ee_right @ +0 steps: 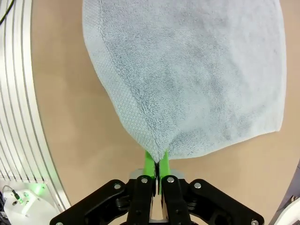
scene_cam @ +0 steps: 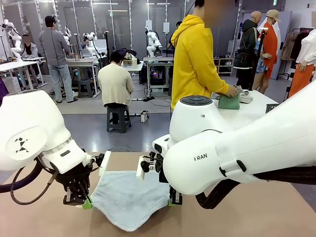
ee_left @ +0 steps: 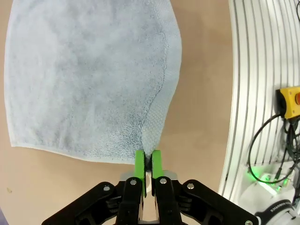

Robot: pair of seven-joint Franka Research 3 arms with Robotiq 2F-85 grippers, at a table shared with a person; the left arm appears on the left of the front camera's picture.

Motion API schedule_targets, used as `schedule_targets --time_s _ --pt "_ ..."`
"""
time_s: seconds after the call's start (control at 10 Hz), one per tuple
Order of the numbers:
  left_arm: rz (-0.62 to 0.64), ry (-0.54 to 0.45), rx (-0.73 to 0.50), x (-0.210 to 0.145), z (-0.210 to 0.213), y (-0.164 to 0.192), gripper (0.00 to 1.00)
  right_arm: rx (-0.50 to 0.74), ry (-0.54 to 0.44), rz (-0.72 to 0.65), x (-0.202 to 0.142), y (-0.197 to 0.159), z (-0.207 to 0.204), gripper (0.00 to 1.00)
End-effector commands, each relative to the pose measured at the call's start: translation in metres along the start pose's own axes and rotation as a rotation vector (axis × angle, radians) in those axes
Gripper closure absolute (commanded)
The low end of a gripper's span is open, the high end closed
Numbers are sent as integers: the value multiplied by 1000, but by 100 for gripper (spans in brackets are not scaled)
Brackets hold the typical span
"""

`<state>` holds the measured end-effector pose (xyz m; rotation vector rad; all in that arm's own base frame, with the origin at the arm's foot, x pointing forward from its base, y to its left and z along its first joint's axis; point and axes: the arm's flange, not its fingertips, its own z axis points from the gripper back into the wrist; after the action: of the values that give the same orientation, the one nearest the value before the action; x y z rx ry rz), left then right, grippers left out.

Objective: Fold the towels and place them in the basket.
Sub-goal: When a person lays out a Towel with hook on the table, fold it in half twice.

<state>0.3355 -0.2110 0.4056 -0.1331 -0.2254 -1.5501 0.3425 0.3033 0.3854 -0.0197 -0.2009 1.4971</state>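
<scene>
Container first: a dark item (scene_cam: 271, 107) sits at the R edge of the far white desk (scene_cam: 256, 112), too small to tell whether it's the basket or what's in it. At that desk a person in a yellow hoodie (scene_cam: 195, 59) has a hand (scene_cam: 230, 92) on a folded green cloth (scene_cam: 229, 101). On the near tan desk (scene_cam: 242, 212), the light blue towel (scene_cam: 129, 200) is spread btw the two arms, its near side lifted off the surface, w/ its near edge sagging in a curve toward the camera. The L arm (scene_cam: 29, 133) comes in from picture left, wrist bent so the L end effector (scene_cam: 87, 202) points down at the desk. It's closed on the towel's L corner, and in the L wrist view the green pads (ee_left: 140, 161) pinch a narrow gathered tip of cloth that rises off the desk. The R arm (scene_cam: 237, 153) reaches across from picture right, big white elbow joint nearest the lens, forearm low over the desk. The R end effector (scene_cam: 174, 201) also points down and is closed on the opposite corner; in the R wrist view the cloth bunches to a point btw its pads (ee_right: 149, 161). The two end effectors are level w/ each other, approx a towel-width apart, both well above the desk.
</scene>
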Motion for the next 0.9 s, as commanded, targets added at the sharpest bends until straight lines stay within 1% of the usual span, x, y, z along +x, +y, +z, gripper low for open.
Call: schedule_targets --time_s 0.0,0.1,0.3,0.4,0.5,0.6,0.7,0.8 --pt "-20 -17 30 7 9 15 93 19 -17 -12 12 -12 1 96" --pt "12 -35 -2 9 12 24 93 12 -18 -28 18 -20 -1 96" --pt "64 -30 -62 8 22 49 93 41 -43 -35 32 -42 3 96" --pt "59 8 -44 10 27 65 93 49 -57 -19 39 -56 10 96" --pt "77 -31 -55 10 27 76 93 46 -32 -26 44 -65 13 96" --pt "89 -2 -52 9 20 84 93 50 -7 -17 49 -73 15 96" --pt "94 -1 -46 8 13 92 93 60 19 -17 53 -81 14 96" --pt "96 37 -22 6 5 100 93 44 46 -22 55 -90 14 96"
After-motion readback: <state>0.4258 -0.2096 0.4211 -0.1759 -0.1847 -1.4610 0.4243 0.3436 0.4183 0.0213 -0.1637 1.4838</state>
